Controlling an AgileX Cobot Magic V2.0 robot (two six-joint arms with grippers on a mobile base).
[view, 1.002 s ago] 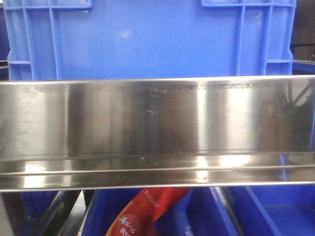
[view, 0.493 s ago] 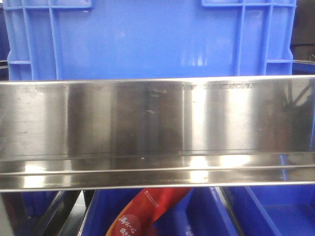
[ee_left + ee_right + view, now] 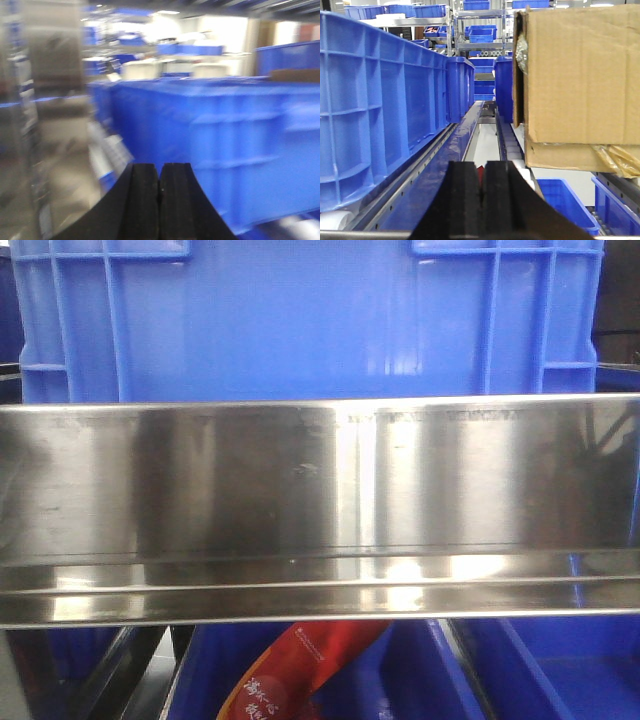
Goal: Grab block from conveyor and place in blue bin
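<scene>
The block is out of view in every frame. A big blue bin (image 3: 300, 320) fills the top of the front view, behind a shiny steel rail (image 3: 320, 500). My left gripper (image 3: 160, 167) is shut with nothing between its pads; its view is blurred, with a blue bin (image 3: 225, 145) just ahead and to the right. My right gripper (image 3: 482, 167) is shut, pads together; a small red patch shows beyond the gap. A long blue bin (image 3: 375, 100) stands to its left.
A cardboard box (image 3: 580, 85) sits close on the right of the right wrist view, above a small blue bin (image 3: 565, 200). A roller track (image 3: 445, 165) runs ahead between them. A red printed packet (image 3: 295, 675) lies in a blue bin below the steel rail. Shelves with blue bins stand far back.
The front view has shifted slightly, so the blue bin sits a little further right, and the reflections on the steel rail have moved. Nothing was taken hold of or let go.
</scene>
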